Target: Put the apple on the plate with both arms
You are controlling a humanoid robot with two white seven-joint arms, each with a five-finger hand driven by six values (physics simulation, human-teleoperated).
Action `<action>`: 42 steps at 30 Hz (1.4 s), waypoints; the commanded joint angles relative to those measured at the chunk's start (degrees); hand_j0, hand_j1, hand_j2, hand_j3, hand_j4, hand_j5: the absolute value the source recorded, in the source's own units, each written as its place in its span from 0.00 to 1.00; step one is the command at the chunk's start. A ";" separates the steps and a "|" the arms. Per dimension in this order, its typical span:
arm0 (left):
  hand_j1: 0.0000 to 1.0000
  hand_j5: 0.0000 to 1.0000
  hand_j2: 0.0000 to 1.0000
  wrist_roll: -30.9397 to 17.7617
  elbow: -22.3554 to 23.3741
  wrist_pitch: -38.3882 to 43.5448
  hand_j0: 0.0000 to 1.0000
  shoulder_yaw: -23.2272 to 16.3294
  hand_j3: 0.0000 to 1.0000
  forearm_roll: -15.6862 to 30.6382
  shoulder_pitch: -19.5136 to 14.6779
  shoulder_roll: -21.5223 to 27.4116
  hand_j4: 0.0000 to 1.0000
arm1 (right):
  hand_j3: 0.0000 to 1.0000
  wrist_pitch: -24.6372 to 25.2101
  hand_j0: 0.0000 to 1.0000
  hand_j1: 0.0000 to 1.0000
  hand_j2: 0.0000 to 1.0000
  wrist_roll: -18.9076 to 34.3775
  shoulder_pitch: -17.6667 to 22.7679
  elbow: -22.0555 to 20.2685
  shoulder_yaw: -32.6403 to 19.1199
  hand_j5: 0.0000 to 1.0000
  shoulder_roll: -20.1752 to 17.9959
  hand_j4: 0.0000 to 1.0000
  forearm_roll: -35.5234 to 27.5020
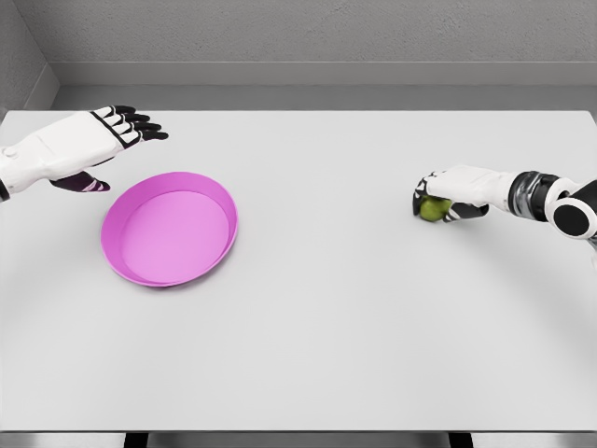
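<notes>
Apple (431, 209) gripped by curled right hand (448, 194) on table (354, 327).

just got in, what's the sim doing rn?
The right robot hand is closed around the green apple at the table's right side. The pink plate sits left of centre with nothing on it. The left robot hand hovers open just behind the plate's left rim, holding nothing.

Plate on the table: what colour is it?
The plate is plain pink-magenta, with no pattern, seen clearly in the head view.
</notes>
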 commanded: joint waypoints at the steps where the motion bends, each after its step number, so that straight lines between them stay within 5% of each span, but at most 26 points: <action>1: 1.00 1.00 1.00 0.04 0.00 0.05 1.00 0.09 1.00 0.41 0.00 0.06 1.00 | 0.44 -0.06 0.44 0.44 0.44 0.04 0.00 -0.27 -0.10 0.44 -0.01 0.44 -0.22; 18: 1.00 1.00 1.00 0.04 0.09 0.05 1.00 0.09 1.00 0.41 0.00 0.06 1.00 | 0.43 -0.15 0.43 0.43 0.43 0.04 -0.26 -4.57 -0.81 0.43 -0.27 0.43 -0.84; 31: 1.00 1.00 1.00 0.04 0.09 0.05 1.00 0.17 1.00 0.41 -0.09 0.06 1.00 | 0.43 -3.14 0.43 0.43 0.43 0.04 1.32 -16.26 -1.69 0.43 0.43 0.43 -1.46; 42: 1.00 1.00 1.00 0.04 0.09 0.05 1.00 0.17 1.00 0.41 -0.09 0.06 1.00 | 0.43 -3.14 0.43 0.43 0.43 0.04 2.29 -19.96 -1.07 0.43 5.44 0.43 -1.46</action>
